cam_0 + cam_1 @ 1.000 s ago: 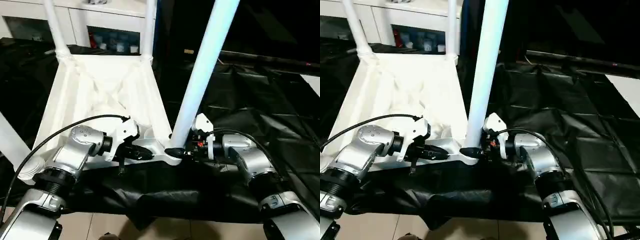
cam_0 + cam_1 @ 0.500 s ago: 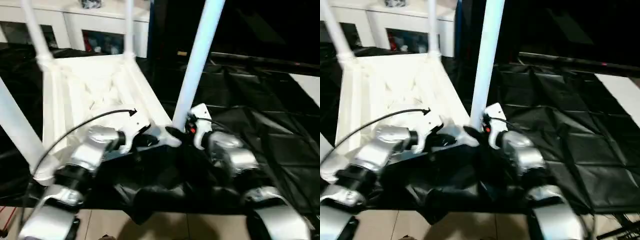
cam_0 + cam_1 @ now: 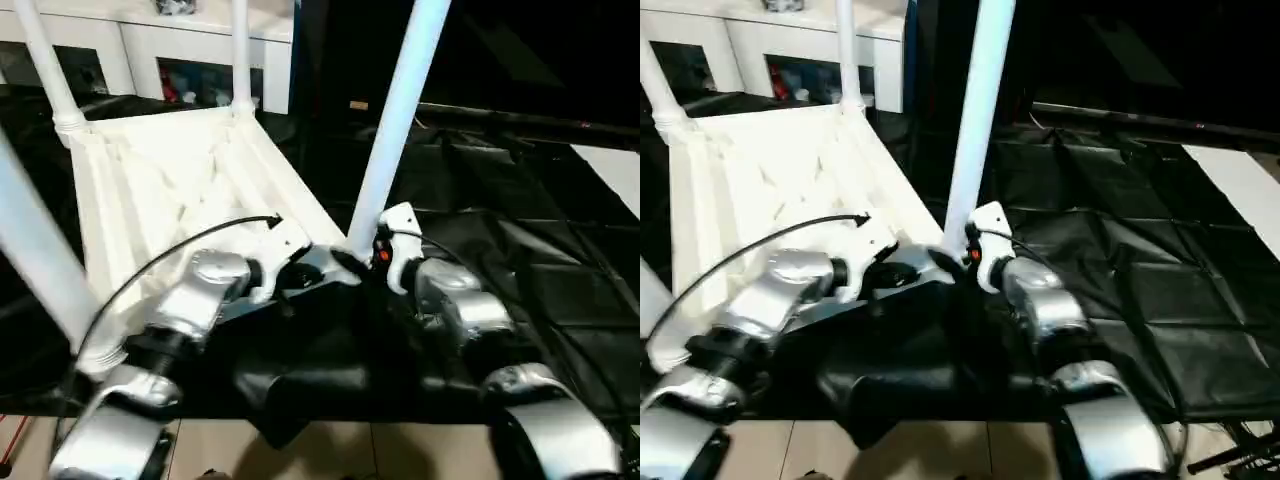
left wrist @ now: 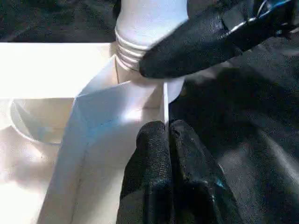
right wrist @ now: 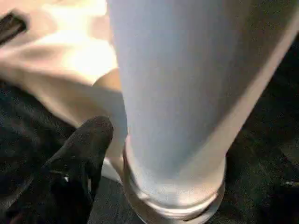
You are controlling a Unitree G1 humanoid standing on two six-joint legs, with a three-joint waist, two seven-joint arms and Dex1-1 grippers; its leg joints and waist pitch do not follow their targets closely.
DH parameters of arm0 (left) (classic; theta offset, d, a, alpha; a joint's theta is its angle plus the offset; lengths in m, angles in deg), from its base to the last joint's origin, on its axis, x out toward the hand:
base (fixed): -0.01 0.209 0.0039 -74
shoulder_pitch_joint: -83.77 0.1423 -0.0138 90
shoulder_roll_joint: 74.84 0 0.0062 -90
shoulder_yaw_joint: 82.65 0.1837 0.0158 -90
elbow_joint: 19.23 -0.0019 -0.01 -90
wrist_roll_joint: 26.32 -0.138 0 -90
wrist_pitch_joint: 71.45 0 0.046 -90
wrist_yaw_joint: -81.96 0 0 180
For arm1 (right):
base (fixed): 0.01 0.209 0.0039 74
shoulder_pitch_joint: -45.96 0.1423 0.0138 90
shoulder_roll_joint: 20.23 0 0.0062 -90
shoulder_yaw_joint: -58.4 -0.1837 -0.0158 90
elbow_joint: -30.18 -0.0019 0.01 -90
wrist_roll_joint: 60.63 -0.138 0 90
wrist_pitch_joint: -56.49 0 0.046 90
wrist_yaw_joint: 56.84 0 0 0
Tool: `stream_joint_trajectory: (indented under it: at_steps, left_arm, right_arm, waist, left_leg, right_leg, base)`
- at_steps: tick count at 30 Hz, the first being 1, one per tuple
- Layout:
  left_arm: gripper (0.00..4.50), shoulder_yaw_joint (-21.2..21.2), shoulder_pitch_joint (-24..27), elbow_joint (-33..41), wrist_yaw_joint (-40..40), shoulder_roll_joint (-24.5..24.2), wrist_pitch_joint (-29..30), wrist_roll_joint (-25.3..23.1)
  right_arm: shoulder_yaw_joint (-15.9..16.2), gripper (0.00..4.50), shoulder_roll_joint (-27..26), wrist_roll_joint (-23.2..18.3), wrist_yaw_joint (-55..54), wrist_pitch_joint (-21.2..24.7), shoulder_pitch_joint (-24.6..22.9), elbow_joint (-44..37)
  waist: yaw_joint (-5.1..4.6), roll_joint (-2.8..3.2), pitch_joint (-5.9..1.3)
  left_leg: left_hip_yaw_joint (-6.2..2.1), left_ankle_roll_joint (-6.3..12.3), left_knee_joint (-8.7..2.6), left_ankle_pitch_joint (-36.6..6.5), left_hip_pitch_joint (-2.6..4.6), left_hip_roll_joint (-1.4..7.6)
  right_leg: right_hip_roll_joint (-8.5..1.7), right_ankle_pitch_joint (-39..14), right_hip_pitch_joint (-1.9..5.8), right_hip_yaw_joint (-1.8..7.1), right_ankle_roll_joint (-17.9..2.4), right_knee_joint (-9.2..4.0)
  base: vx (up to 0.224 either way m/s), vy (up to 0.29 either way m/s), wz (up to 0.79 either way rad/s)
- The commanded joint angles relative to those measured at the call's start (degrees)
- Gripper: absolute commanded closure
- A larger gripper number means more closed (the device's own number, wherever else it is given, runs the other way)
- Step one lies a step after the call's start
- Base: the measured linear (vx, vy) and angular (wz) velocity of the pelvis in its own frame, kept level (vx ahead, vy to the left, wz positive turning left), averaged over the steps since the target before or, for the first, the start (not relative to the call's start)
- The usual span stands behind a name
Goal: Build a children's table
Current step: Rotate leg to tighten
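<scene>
The children's table [image 3: 190, 190] is seen upside down on the black cloth [image 3: 520, 250], ribbed underside up, and against the picture of a second ago it has been swung round: the near edge that lay square to the robot now runs slantwise, the near-left corner brought closest. That turn is judged to be a repositioning or a seating check rather than a fresh fitting, since all four legs are already stood in their sockets, two far ones by the white cabinet [image 3: 150, 40] and one at the near left. The near-right leg [image 3: 395, 120] is planted in its corner socket [image 4: 140, 56].

The right gripper [image 5: 154, 154] is placed around that leg's base; one finger [image 5: 86, 144] is held off the tube, and whether the jaws still bear on it cannot be told. The left gripper [image 4: 167, 135] is pressed together on the thin rim [image 4: 165, 100] of the tabletop beside the socket.
</scene>
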Motion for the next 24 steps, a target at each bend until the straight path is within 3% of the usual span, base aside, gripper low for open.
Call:
stream_joint_trajectory:
  at_steps: [1, 5, 8, 12, 13, 17, 24]
  left_arm:
    - [4.50, 2.48, 1.22, 1.14, 4.07, 0.37, -1.86, 1.35]
    - [4.50, 3.47, 1.60, 1.72, 9.48, -2.44, -3.19, 1.55]
    - [4.50, 3.79, 1.53, 2.06, 13.17, -4.01, -3.92, 2.12]
    - [4.50, 3.68, 0.94, 1.68, 15.95, -5.16, -4.37, 2.78]
    - [4.50, 3.71, 0.95, 1.72, 16.14, -5.22, -4.38, 2.84]
    - [4.50, 4.15, 1.12, 2.54, 19.30, -6.14, -4.15, 4.04]
    - [4.50, 3.96, 0.99, 1.84, 18.64, -5.99, -4.73, 3.31]
  right_arm:
    - [2.87, 0.75, 0.34, 0.40, 5.95, -0.39, -0.90, -1.33]
    - [3.85, 0.75, 3.35, 0.51, 12.31, -1.35, -1.94, -3.04]
    - [4.51, 0.75, 4.90, -0.07, 16.37, -0.78, -2.49, -4.35]
    - [5.20, 0.75, 5.86, -0.90, 20.06, 0.15, -3.08, -5.93]
    - [5.21, 1.02, 5.87, -0.95, 20.18, 0.19, -3.11, -6.01]
    - [5.39, 1.27, 5.94, -1.83, 22.48, 1.12, -3.83, -7.63]
    - [5.45, 1.65, 6.00, -2.16, 23.87, 2.54, -4.45, -8.57]
  waist:
    - [0.42, 0.55, -3.61]
    - [0.80, 0.58, -3.82]
    - [0.93, 0.64, -3.80]
    - [1.29, 1.05, -3.50]
    - [1.32, 0.97, -3.43]
    - [1.90, 1.14, -3.37]
    - [1.88, 0.97, -3.52]
  left_leg:
    - [0.52, 0.47, -3.89, -17.92, 0.50, 0.54]
    - [0.94, 1.61, -3.45, -12.91, 0.46, 0.45]
    - [0.94, 1.95, -3.43, -11.90, 0.46, 0.41]
    - [0.91, 0.98, -3.68, -15.48, 0.89, 0.56]
    - [0.91, 0.79, -3.72, -16.03, 0.84, 0.56]
    - [0.89, -0.34, -3.84, -18.59, 1.28, 0.71]
    - [0.75, -0.73, -3.86, -17.09, 0.83, 0.60]
  right_leg:
    - [-2.33, -17.56, 2.33, 1.99, -10.24, -4.03]
    - [-1.99, -8.62, 2.66, 2.06, -12.80, -2.84]
    - [-1.93, -6.44, 2.97, 2.03, -13.59, -2.45]
    - [-2.05, -11.42, 2.72, 2.06, -12.96, -3.06]
    - [-2.05, -12.27, 2.70, 2.09, -12.71, -3.16]
    - [-2.02, -14.98, 2.27, 2.16, -12.27, -3.38]
    - [-2.13, -14.69, 2.62, 2.13, -11.59, -3.17]
  base:
    - [0.055, -0.024, 0.02]
    - [0.058, -0.018, 0.03]
    - [0.000, 0.000, 0.00]
    - [0.000, 0.000, 0.00]
    - [0.000, 0.000, 0.00]
    - [0.000, 0.000, 0.00]
    - [0.000, 0.000, 0.00]
